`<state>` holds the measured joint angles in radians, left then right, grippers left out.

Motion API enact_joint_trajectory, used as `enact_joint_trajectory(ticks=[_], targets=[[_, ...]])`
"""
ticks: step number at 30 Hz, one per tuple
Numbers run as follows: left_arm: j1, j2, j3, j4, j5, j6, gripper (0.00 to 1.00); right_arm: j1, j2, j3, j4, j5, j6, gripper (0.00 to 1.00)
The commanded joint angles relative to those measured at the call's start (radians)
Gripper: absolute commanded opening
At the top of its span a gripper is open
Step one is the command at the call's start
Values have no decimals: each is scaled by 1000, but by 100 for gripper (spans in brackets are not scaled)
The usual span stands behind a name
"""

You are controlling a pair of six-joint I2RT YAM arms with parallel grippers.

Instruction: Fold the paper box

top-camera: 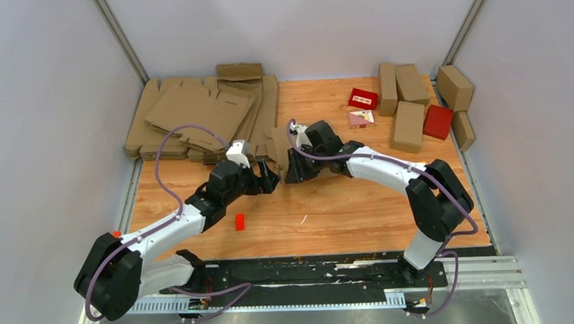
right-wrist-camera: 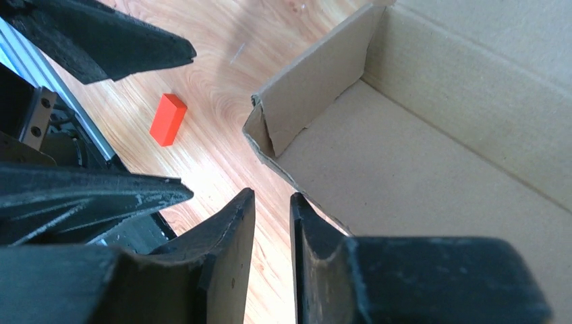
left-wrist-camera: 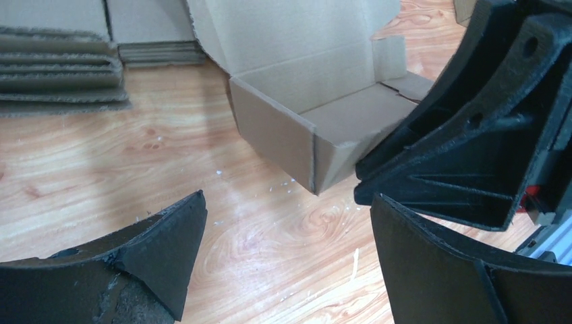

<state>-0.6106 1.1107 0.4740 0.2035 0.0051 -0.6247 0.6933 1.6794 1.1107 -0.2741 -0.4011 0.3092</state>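
Note:
The paper box (top-camera: 277, 145) is a brown cardboard sheet partly folded into an open tray, with a tall back panel. It lies mid-table. In the left wrist view its corner (left-wrist-camera: 303, 135) points at me. My left gripper (left-wrist-camera: 289, 202) is wide open and empty, just short of that corner; in the top view it (top-camera: 268, 179) sits left of the box. My right gripper (right-wrist-camera: 272, 199) has a narrow gap with only bare wood showing in it. It rests at the tray's near edge (right-wrist-camera: 405, 175), its right finger over that edge, and lies over the box in the top view (top-camera: 294, 170).
A stack of flat cardboard sheets (top-camera: 194, 115) fills the back left. Several folded brown cartons (top-camera: 408, 124) and small red boxes (top-camera: 362, 98) stand at the back right. A small red block (top-camera: 239, 222) lies on the wood near the left arm, also in the right wrist view (right-wrist-camera: 167, 119).

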Motion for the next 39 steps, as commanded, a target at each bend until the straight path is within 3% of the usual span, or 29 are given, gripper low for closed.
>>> enact_joint_trajectory(ticks=[1,9,15,19,32,39], targets=[[5,30,67,46,17,57,96,-38,39,75,-9,-62,6,28],[20,114,110,75,37,62,89,-90,90,138,-31,-107,4,38],[75,177,152,105,86,30,75,-125,78,184,-50,-134,9,39],[98,209,189,117,107,22,69,-149,74,233,-84,-135,-3,47],[138,375,324,122,167,23,69,-193,134,350,-169,-130,-59,52],[160,468,359,131,198,7,62,-201,163,361,-170,-136,-65,52]])
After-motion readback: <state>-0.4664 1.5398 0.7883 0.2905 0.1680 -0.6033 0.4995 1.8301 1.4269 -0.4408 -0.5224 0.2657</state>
